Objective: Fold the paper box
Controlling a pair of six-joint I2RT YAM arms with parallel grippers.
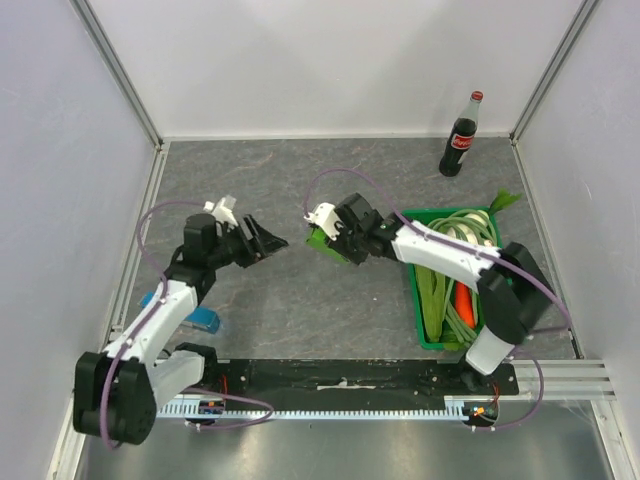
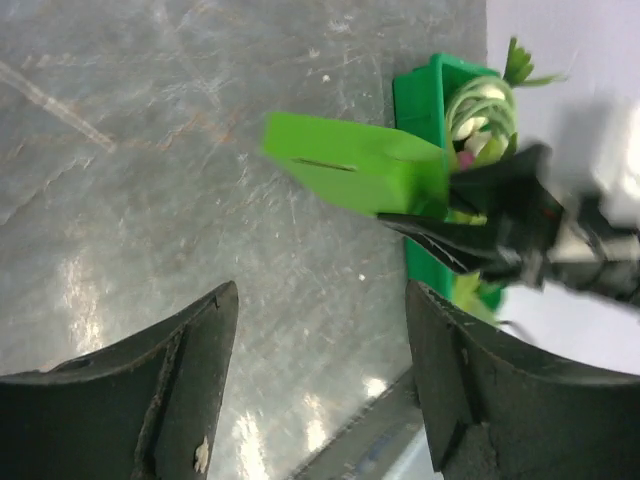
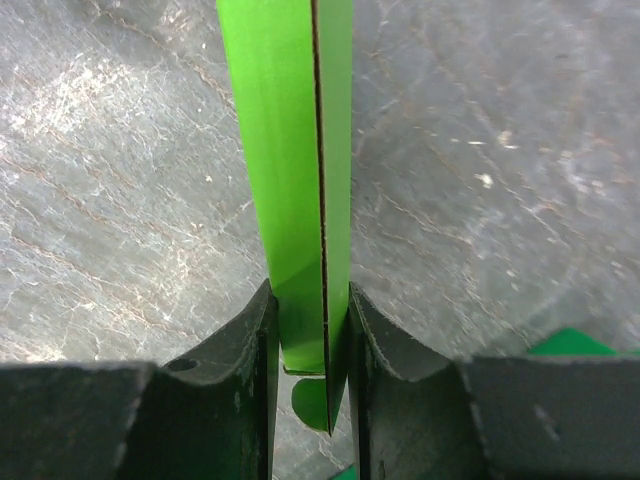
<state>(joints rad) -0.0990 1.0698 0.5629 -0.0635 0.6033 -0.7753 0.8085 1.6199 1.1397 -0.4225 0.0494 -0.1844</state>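
Grey tabletop (image 1: 300,180) | right fingers (image 3: 240,350) pinch paper box (image 3: 295,180) aloft | left fingers (image 2: 190,380) wide, empty | risk: seemingly edge-held, it may slip.

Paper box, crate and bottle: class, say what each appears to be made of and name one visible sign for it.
The paper box: thin matte card, likely; its edge shows two flat layers with a fine seam. The crate: probably rigid moulded plastic, with smooth, evenly green walls. The bottle: dark, with a red cap; glass or plastic cannot be told.
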